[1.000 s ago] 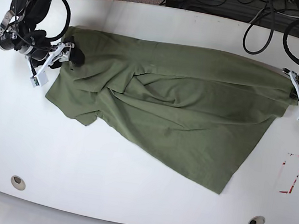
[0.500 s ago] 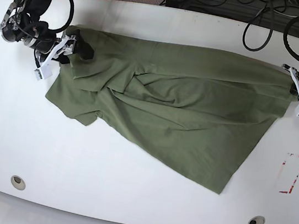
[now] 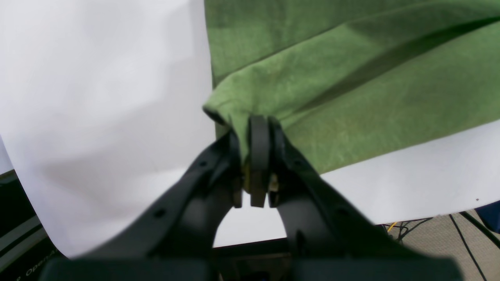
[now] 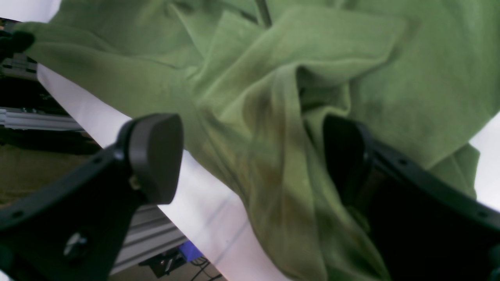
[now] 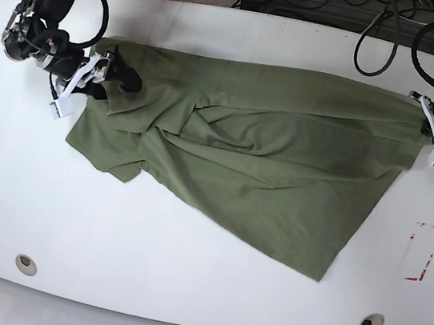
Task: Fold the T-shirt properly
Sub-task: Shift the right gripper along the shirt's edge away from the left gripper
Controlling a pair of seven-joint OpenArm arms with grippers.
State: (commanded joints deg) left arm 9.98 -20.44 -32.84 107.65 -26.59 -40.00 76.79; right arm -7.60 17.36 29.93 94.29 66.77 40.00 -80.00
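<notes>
Writing legible in frame: only a fragment "Opena" at the lower left corner of the left wrist view, on a dark surface below the table edge; the rest is cut off. Red-marked patch (image 5: 423,252) on the table (image 5: 185,271) at the right of the base view, marks too small to read.

T-shirt (image 5: 242,154) is olive green, plain, lying spread across the upper middle of the base view, rumpled, with diagonal creases near centre-left and one corner trailing toward the lower right. No neck label is visible.

Left gripper (image 3: 254,156), at the upper right of the base view, has its jaws pressed together on a bunched edge of the shirt, cloth pinched between them and lifted off the white tabletop.

Right gripper (image 4: 250,156), at the upper left of the base view, has its jaws spread wide, with a ridge of folded cloth between the two pads (image 4: 156,156); neither pad clearly presses it
</notes>
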